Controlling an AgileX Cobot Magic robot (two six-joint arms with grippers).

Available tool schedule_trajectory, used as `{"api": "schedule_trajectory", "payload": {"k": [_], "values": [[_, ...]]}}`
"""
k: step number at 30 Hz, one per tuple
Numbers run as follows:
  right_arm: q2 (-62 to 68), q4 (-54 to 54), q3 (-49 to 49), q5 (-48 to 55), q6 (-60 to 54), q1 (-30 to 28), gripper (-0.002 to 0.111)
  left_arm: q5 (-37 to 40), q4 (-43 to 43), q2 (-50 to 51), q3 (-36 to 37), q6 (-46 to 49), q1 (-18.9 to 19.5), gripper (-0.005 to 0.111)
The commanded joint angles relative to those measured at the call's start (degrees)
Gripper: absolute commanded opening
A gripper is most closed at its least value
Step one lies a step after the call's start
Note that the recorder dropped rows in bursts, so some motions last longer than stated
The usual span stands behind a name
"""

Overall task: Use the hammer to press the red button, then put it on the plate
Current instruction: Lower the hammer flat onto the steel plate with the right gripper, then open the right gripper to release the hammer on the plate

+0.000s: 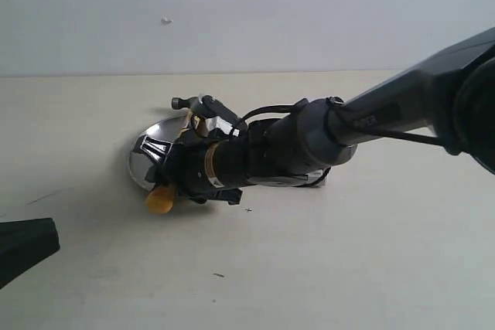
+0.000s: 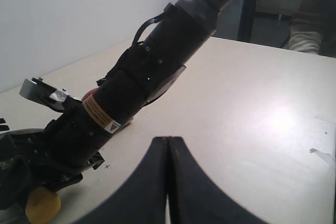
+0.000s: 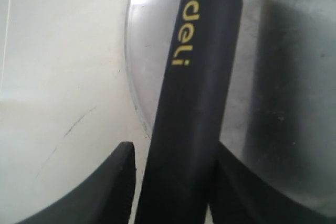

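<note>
Right pincer [image 3: 173, 146] straddled the hammer [image 3: 195, 93] with its jaws slack, a sliver of gap showing on one side, so the grip was not yet closed. The hammer sat across the plate [image 1: 144, 157], head beyond the far rim, and seemed about to be gripped, with only the jaws' closing left. Left pincer [image 2: 168, 182] was pressed shut and empty, well apart. The red button [image 2: 89, 96] showed only as a sliver behind the right arm, with no sign whether it had been pressed. Whether the hammer rested fully on the plate was hidden.
</note>
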Motion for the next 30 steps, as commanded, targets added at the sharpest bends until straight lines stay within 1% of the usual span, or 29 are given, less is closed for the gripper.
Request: {"api": "schedule_trajectory", "payload": {"k": [1, 6, 9, 17, 25, 30], "values": [[-1.88, -4.55, -0.31, 0.2, 3.09, -0.16, 0.043, 0.33, -0.3, -0.18, -0.27, 0.18, -0.26, 0.0], [-2.04, -13.24, -0.31, 2.47, 11.11, -0.16, 0.043, 0.33, -0.3, -0.18, -0.27, 0.18, -0.26, 0.0], [-2.04, -16.2, -0.31, 2.91, 13.96, -0.16, 0.043, 0.33, -0.3, -0.18, -0.27, 0.18, -0.26, 0.0], [-3.77, -17.31, 0.17, 3.93, 13.97, -0.16, 0.043, 0.33, -0.3, -0.18, -0.27, 0.18, -0.26, 0.0], [-7.68, -17.57, 3.15, 9.09, 12.38, -0.16, 0.042, 0.33, -0.3, -0.18, -0.27, 0.18, -0.26, 0.0], [-12.05, -22.42, 7.46, 13.52, 8.83, 0.15, 0.041, 0.33, -0.3, -0.18, -0.27, 0.18, -0.26, 0.0]]}}
